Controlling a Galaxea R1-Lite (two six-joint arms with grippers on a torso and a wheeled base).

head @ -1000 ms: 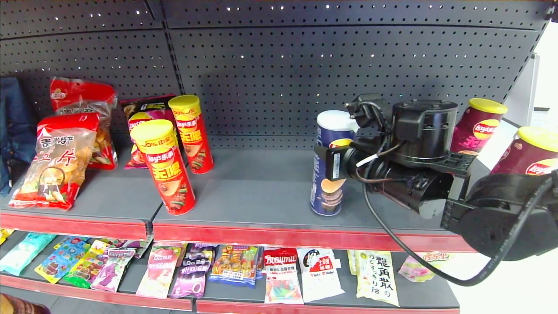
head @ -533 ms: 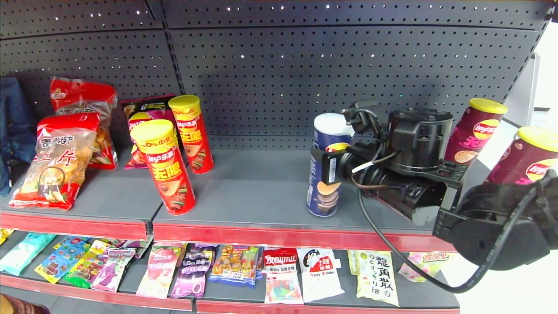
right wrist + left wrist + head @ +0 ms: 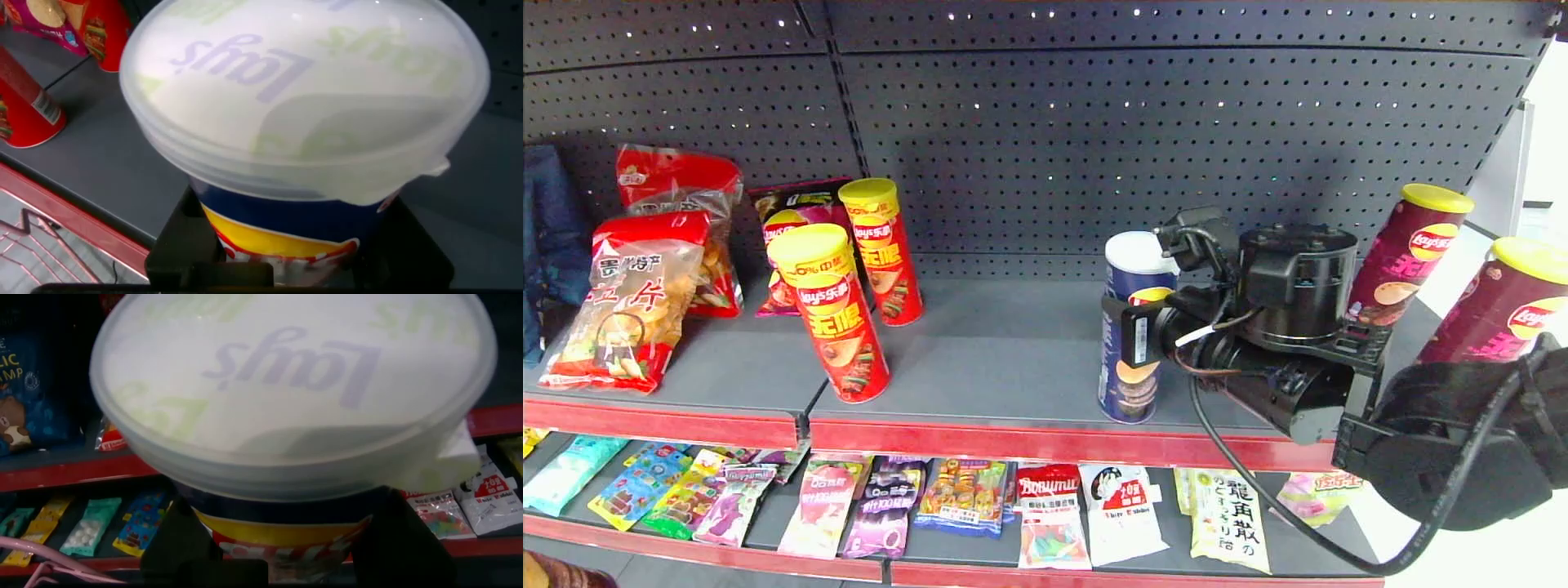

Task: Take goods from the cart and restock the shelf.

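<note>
Pinches blue can [image 3: 1125, 392] [image 3: 302, 106] in right gripper [image 3: 1135, 339] [image 3: 290, 253], upright at shelf [image 3: 1013, 351] front, right of centre in head view. Clamps second can [image 3: 286, 384] in left gripper [image 3: 274, 547], lid across frame's top. Flanked by red cans [image 3: 829, 310] left of centre and maroon cans [image 3: 1413, 237] at far right, both apart.

**Blue can** [image 3: 1125, 384]: navy body, white lid, yellow-and-red emblem, tan crisps pictured. Left of the blue can are two red cans [image 3: 832, 314] with yellow lids, and farther left are red-and-clear snack bags [image 3: 629, 302]. Right of the blue can are two maroon cans [image 3: 1413, 237], yellow-lidded.

**Shelf** [image 3: 1013, 351]: grey deck, red front edge.

**Back panel** [image 3: 1094, 147]: dark grey, dotted with holes.

**Second can** [image 3: 286, 535]: navy, yellow band, translucent white lid with faint lilac and green lettering.
</note>
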